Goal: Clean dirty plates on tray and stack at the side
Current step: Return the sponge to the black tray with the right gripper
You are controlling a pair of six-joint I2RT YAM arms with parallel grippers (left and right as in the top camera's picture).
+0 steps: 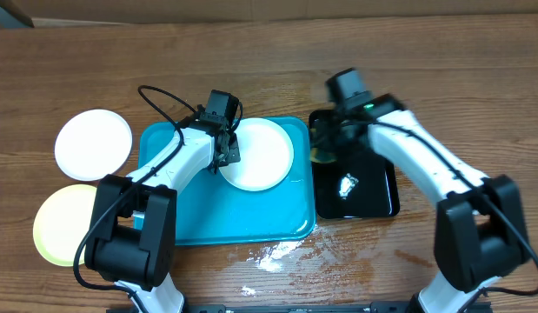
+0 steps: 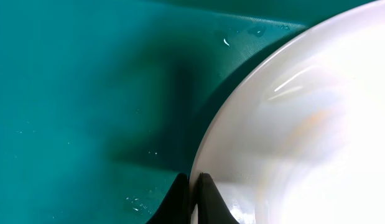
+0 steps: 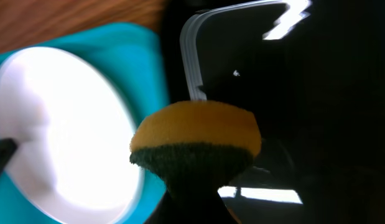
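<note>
Sponge (image 3: 195, 146), yellow on top with a dark scouring face below, is clenched in the right gripper (image 1: 326, 141) and hangs over the 9 o'clock edge of the black tray (image 1: 373, 196), just beside the teal tray (image 1: 208, 213). The right arm reaches from its base at 5 o'clock up towards 11 o'clock, with its wrist bent down over that edge. In the right wrist view the plate (image 1: 262, 156) lies at 9 o'clock of the sponge and apart from it. This plate is white and sits in the teal tray's 1 o'clock corner. The left arm stretches from its base at 7 o'clock towards 1 o'clock, and the left gripper (image 1: 225, 146) meets the plate at its 9 o'clock rim. In the left wrist view the fingers (image 2: 178, 200) are pinched together on that rim. On the table (image 1: 477, 78), at 10 o'clock of the teal tray, lies a second white plate (image 1: 93, 144), with a yellow plate (image 1: 60, 228) at 8 o'clock, the two not stacked. Wet splashes (image 1: 270, 255) mark the wood at the tray's 6 o'clock edge.
</note>
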